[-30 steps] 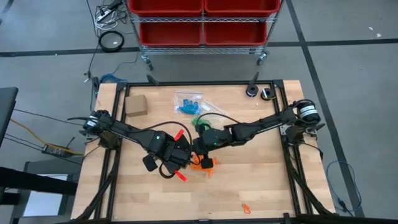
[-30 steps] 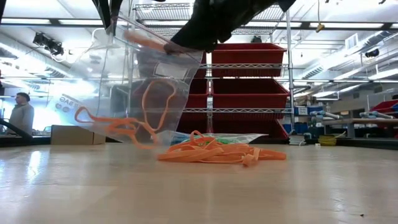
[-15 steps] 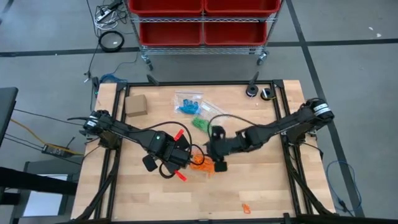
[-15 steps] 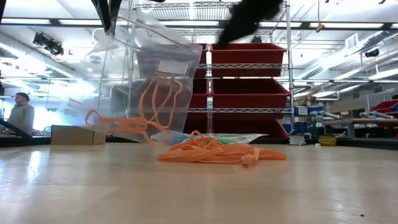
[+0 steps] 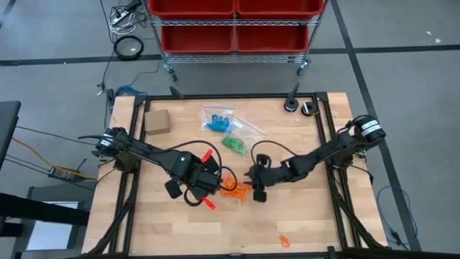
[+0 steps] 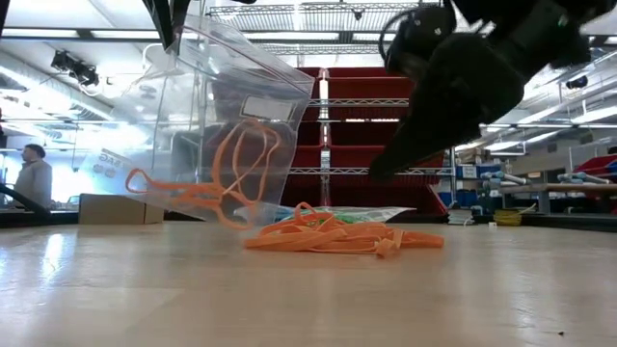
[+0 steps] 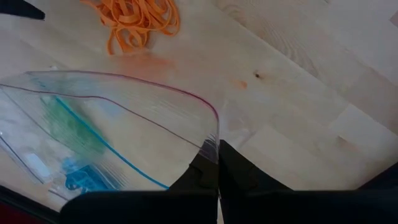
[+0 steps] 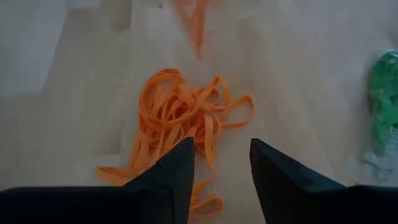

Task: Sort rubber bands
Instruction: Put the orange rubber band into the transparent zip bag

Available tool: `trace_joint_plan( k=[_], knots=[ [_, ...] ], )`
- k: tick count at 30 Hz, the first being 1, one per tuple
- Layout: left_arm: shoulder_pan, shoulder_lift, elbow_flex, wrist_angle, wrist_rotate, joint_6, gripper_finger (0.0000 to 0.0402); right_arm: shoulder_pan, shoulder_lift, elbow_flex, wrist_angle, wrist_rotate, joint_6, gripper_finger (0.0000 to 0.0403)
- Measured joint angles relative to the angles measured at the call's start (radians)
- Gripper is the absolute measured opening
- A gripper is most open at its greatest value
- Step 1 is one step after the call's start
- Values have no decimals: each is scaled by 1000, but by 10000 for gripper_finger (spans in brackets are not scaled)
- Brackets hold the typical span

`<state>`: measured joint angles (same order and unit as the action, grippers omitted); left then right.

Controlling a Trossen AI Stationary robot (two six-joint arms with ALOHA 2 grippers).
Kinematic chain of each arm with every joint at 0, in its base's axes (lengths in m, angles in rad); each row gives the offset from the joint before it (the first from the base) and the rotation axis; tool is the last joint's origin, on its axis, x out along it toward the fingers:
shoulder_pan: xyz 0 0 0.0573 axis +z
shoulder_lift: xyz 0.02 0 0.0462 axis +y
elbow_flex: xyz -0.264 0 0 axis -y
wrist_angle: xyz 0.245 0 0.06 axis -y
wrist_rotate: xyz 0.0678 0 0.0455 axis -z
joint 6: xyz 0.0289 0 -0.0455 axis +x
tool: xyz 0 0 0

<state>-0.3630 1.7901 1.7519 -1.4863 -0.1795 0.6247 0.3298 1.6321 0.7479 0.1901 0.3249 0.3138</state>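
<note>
A loose pile of orange rubber bands (image 5: 233, 188) (image 8: 177, 118) (image 6: 333, 236) lies on the wooden table near its middle. To its left, my left gripper (image 7: 216, 163) (image 5: 214, 180) is shut on a clear zip bag (image 6: 217, 116) that is lifted over the table. Several orange bands (image 6: 227, 173) lie in the bag's lower part. My right gripper (image 8: 221, 163) (image 5: 254, 188) (image 6: 386, 166) hangs open just above the pile's right side, slanting down, with a finger on either side of the pile's edge and touching nothing. My left gripper pinches the bag's top rim (image 7: 215, 134) between its two shut fingers, at one end of the open mouth. The fingers come from above, pointing down. The bag hangs below them with its mouth gaping; whether its lower corner touches the table, I cannot tell.
A zip bag of blue bands (image 5: 218, 119) and one of green bands (image 5: 233, 144) lie toward the far edge, with a tan cardboard box (image 5: 157, 121) at the far left. A single orange band (image 5: 284, 240) lies near the front edge. A red bin shelf (image 5: 233, 25) stands beyond the table.
My right gripper has drawn away from the bag's mouth, gone toward the table's right and near edges and sunk to just above the orange pile. The bag has stayed lifted in my left gripper, and the bands inside it have settled lower.
</note>
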Motion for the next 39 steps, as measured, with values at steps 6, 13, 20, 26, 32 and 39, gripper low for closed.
trace_joint_plan(
  k=[6,13,20,26,32,39],
  knots=[
    [0,0,0,-1,0,-1,0,-71,1,-38,58,-139,-16,139],
    [0,0,0,0,0,-2,0,-84,2,-40,58,-199,-22,137],
    [0,0,0,1,0,-5,0,-85,140,-49,130,-233,20,137],
    [0,0,0,-1,0,-14,0,-91,223,-12,199,-183,33,120],
    [0,0,0,-1,0,-12,0,-85,201,0,133,-176,-31,16],
    [0,0,0,-1,0,-10,0,-38,33,-5,2,-9,-51,1]
  ],
)
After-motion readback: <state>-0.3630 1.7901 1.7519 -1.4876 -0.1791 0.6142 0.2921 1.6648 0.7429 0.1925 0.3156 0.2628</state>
